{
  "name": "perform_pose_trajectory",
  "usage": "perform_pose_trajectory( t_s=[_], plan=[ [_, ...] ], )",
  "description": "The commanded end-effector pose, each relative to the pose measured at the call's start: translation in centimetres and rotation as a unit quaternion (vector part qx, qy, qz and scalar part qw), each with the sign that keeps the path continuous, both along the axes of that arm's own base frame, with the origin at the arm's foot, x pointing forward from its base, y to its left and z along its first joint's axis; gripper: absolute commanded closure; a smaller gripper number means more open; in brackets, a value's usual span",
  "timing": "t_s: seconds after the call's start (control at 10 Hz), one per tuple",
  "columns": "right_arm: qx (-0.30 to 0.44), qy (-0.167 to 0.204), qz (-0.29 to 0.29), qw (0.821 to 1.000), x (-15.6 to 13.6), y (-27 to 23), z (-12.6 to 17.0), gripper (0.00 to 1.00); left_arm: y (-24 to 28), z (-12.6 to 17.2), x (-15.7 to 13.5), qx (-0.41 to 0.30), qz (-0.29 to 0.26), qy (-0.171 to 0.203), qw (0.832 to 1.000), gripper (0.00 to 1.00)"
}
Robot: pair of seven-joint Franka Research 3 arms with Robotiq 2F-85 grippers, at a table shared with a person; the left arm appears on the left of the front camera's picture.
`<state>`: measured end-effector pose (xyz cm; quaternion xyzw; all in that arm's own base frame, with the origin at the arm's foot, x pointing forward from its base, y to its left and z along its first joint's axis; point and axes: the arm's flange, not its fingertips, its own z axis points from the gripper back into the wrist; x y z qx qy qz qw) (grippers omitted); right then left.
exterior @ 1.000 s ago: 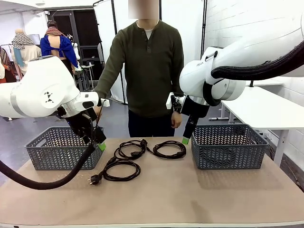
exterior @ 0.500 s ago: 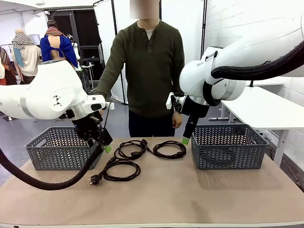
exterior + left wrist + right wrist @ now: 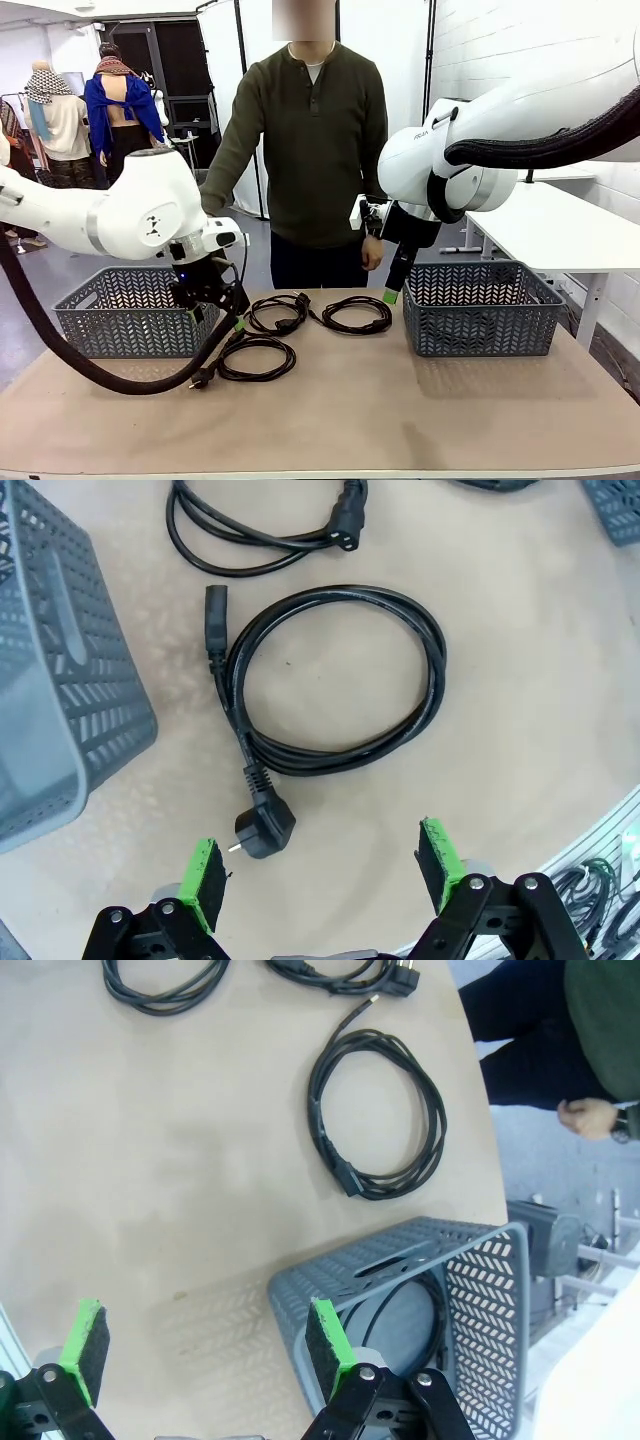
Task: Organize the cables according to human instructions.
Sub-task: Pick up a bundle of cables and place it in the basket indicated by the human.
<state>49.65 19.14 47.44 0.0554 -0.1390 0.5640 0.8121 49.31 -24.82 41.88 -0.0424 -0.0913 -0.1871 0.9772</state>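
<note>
Right basket (image 3: 480, 312): grey, at the right side of the surface (image 3: 400, 410). One coiled cable (image 3: 440, 1310) lies on its bottom.
Left basket (image 3: 120, 312): grey, at the left side of the surface. What is inside I cannot tell.
Near cable (image 3: 255, 358): a black loop on the surface, just right of the left basket, with its round plug (image 3: 262, 825) at the near-left end.
Middle cable (image 3: 278, 312): a loop on the surface, farther than the near cable and close to it.
Right cable (image 3: 355, 314): a loop on the surface, between the middle cable and the right basket.
Left gripper (image 3: 232, 312): the jaws are released wide and grasp nothing. They hang above the near cable. In the left wrist view the plug lies near one green pad (image 3: 203, 880), not touching it.
Right gripper (image 3: 391, 292): the jaws are released wide and grasp nothing. They hang above the left edge of the right basket, apart from the right cable.
Person (image 3: 310, 150): stands at the far side of the surface.
</note>
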Motion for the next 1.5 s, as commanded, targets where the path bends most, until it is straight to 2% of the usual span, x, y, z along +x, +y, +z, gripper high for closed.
perform_pose_trajectory(
  t_s=[0.0,0.6,1.4],
  plan=[
    [-0.005,0.002,0.002,1.0,0.1,0.0,0.0,0.0,-1.4,-0.7,1.4,0.02,0.017,0.022,0.999,0.0],
    [-0.005,0.002,0.002,1.0,0.1,0.0,0.0,0.0,-2.1,-4.3,2.7,0.055,0.041,0.029,0.997,0.0],
    [-0.005,0.002,0.002,1.0,0.1,0.0,0.0,0.0,-1.6,-4.9,2.3,0.04,0.029,0.034,0.998,0.0]
  ],
)
